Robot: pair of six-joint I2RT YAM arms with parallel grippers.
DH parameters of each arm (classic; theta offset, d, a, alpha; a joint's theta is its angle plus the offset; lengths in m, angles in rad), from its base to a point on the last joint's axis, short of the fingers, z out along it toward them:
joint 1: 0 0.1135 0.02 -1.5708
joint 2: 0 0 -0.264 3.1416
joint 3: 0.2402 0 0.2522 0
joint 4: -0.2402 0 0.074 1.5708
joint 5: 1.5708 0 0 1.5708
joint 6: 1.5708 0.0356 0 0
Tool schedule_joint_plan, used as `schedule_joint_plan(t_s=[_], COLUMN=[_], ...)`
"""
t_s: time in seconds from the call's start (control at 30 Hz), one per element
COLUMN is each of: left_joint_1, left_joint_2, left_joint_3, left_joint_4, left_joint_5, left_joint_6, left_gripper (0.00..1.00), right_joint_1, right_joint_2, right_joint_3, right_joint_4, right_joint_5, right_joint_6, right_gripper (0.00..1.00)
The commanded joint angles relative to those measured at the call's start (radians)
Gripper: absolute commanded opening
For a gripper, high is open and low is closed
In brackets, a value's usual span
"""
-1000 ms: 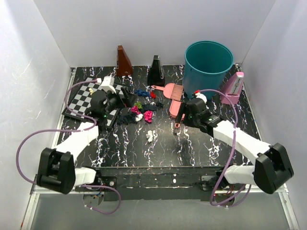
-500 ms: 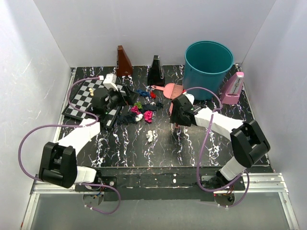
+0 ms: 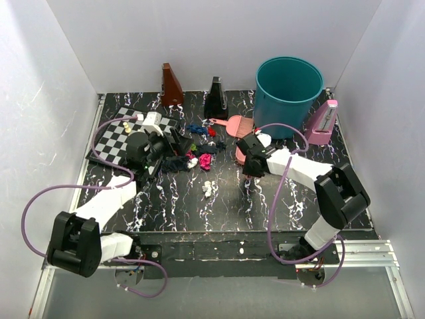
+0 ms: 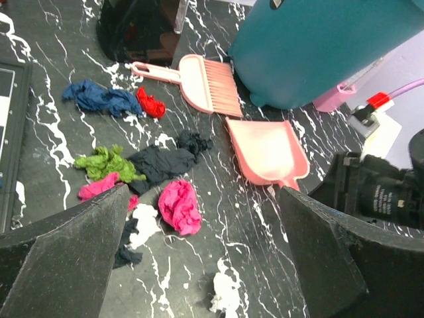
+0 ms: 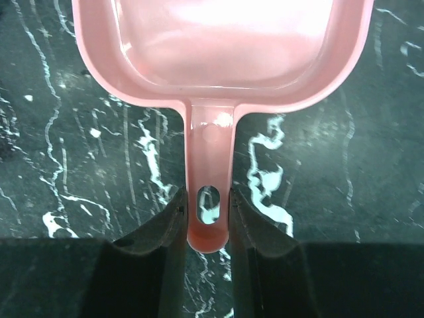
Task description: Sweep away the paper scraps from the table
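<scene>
1. The paper scraps lie bunched on the table, left of its centre and between the two arms. The bunch holds dark blue, green, magenta, red and white wads.
2. One white wad sits apart from the bunch, nearer the front edge.
3. A blue scrap and a small red one lie at the far side of the bunch, just beside the pink brush.
4. The left gripper hangs at the left side of the bunch with its jaws spread wide and nothing between them.
5. The pink dustpan lies flat on the table to the right of the scraps, its mouth facing away from the arms.
6. The right gripper is clamped on the dustpan's handle, with one finger pressed to each side near the hanging hole.
7. A teal bin stands behind the dustpan, near the back right corner.
8. A chessboard lies at the left edge of the table.
</scene>
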Motion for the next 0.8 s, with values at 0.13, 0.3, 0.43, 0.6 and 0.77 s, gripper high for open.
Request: schedule_joint_plan(t_s=[0.13,0.3,0.43,0.6,0.77], left_joint_1=[-0.026,-0.029,-0.030,-0.032,-0.032], left_joint_2=[-0.137,-0.203,-0.275,-0.318,-0.355], left_joint_3=[-0.098,-0.148,-0.190,-0.221,-0.265], left_joint_4=[-0.003,-0.007,-0.007,-0.011,-0.002], left_joint_5=[-0.067,-0.099,-0.153,-0.160,-0.208], left_joint_6=[0.029,0.069,0.087,0.101,0.115], left_gripper=[0.98,0.98,0.98,0.98,0.98], right_joint_1=[-0.023,-0.079,-0.104,-0.107,-0.107], right_joint_2=[-0.263,-0.409,-0.472,-0.503,-0.458], right_joint_3=[-0.168,-0.254,-0.259,-0.214,-0.102], right_joint_4=[-0.130,-0.142,-0.168,-0.181,-0.101], right_joint_5=[0.139,0.108,0.088,0.069,0.041], right_joint_6=[0.034,0.013,-0.002,-0.054,-0.154], right_gripper=[0.26,0.49,0.55,0.59,0.57])
